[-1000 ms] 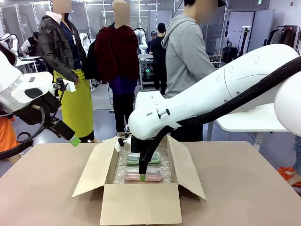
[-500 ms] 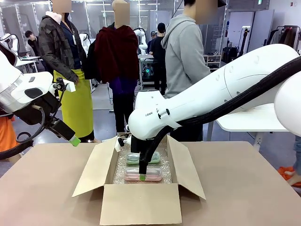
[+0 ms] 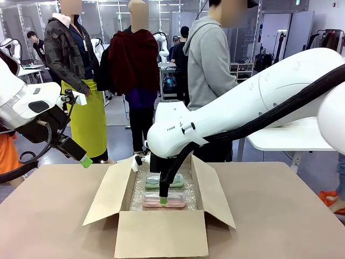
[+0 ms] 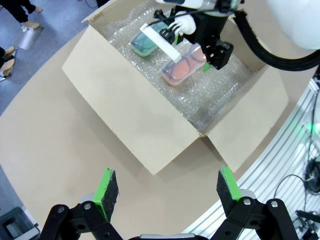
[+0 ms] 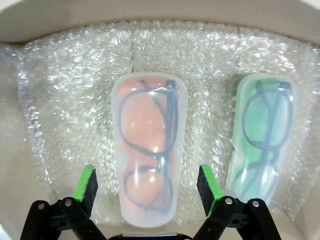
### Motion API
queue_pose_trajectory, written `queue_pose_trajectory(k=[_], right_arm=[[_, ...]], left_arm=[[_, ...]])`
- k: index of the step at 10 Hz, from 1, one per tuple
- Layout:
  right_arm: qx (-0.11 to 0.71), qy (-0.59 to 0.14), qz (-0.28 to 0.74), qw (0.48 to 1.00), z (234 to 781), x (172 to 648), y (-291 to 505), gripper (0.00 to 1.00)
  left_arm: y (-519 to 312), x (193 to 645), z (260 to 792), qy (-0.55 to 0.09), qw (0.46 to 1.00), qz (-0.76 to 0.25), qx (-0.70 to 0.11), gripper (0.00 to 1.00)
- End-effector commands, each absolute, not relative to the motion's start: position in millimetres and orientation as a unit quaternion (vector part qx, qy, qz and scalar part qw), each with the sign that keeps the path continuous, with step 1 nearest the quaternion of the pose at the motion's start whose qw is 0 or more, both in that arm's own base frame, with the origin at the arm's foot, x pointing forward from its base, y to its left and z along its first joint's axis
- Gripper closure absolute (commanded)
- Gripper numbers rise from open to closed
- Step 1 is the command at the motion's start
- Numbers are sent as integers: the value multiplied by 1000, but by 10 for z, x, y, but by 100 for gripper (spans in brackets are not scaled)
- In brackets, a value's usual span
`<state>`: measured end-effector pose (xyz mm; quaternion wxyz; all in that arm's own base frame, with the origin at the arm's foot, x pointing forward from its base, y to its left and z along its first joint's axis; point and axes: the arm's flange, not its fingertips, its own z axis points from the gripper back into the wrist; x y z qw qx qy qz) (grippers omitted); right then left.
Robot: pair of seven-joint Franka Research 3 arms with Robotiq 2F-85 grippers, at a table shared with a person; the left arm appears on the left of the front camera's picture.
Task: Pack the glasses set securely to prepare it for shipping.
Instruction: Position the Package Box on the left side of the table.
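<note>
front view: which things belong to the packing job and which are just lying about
Job: pink case, green case, both on bubble wrap in the cardboard box; right hand, open over the pink case.
Not in use: left hand, open, off to the box's side; white table behind; person in a grey hoodie.

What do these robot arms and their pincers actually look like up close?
The left arm and right arm are smooth, rounded white shells. A thick black cable runs along the right one, near small dark lettering. The left gripper and right gripper are black, with green pads.
</note>
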<state>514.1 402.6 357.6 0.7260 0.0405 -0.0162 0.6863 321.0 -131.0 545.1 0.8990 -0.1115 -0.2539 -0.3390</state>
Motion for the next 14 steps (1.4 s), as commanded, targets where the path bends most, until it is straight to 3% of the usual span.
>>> queue_pose_trajectory(k=[1, 6, 11, 14], right_arm=[[35, -21, 683, 730, 4011, 4869, 3877, 0], [36, -61, 645, 761, 4532, 4639, 3465, 0], [85, -251, 476, 838, 5029, 3591, 1883, 0], [89, -274, 364, 886, 5014, 3211, 1127, 0]], left_arm=[[-1294, 3214, 5450, -259, 897, -340, -116, 0], [-1294, 3214, 5450, -259, 897, -340, -116, 0], [-1294, 3214, 5450, -259, 897, -340, -116, 0], [-1294, 3214, 5450, -259, 897, -340, -116, 0]])
